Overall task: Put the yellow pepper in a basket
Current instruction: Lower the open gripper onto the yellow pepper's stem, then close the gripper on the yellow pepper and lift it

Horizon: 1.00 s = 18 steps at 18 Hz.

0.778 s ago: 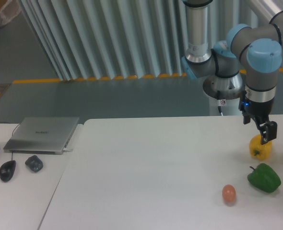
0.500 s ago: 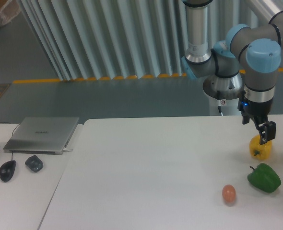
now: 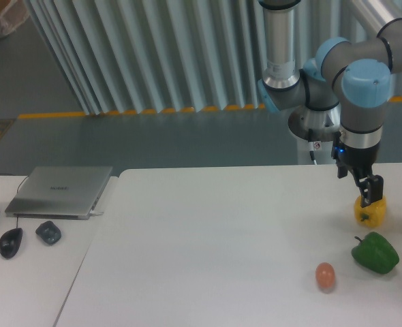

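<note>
Shifting slightly left since earlier, claw point(image 3: 369, 197) is hovering high above yellow pepper point(image 3: 369, 212), right edge of frame on surface point(image 3: 214, 238); claw open, nothing gripped. Approach step ongoing; next needs closing, lifting. No basket visible.

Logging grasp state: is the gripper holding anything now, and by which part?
It is holding nothing. The gripper is high above the yellow pepper, which sits on the table.
</note>
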Motion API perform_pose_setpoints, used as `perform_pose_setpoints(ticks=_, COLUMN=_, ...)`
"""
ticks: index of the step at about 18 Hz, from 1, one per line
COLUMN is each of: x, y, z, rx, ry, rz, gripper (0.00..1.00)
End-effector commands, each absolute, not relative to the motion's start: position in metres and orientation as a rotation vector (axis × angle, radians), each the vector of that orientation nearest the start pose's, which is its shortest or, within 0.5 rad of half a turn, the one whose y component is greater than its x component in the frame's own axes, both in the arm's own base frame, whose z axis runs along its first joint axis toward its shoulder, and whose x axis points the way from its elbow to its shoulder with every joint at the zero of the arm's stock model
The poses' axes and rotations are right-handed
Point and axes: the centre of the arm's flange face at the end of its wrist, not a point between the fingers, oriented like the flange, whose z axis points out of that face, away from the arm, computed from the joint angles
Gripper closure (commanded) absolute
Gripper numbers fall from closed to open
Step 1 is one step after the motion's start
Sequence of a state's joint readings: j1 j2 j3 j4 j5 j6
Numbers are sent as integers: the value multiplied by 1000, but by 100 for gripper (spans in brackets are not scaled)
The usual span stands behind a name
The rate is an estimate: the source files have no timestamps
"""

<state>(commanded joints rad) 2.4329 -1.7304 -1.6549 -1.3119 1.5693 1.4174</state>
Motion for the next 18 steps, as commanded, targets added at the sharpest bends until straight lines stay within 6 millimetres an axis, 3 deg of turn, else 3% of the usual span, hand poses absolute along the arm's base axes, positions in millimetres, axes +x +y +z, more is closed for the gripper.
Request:
perform_pose_setpoints(ticks=7, x=-324, y=460, z=380, rx=-3055, ry=728, rz=24, gripper=0)
perform_pose_setpoints(ticks=12, x=-316, y=484, z=374, rx=-3063, ry=519, rz=106, gripper=0)
perform_pose_setpoints(ticks=15, x=-321, y=476, z=367, rx=-3114, ry=478, rz=105, gripper=0)
perform_pose_setpoints(ticks=16, x=-326, y=462, z=351, rx=-3135, ry=375, rz=60, gripper=0)
perform_pose_setpoints(ticks=18, x=-334, y=446, z=341, rx=-3153, ry=282, rz=30, gripper=0)
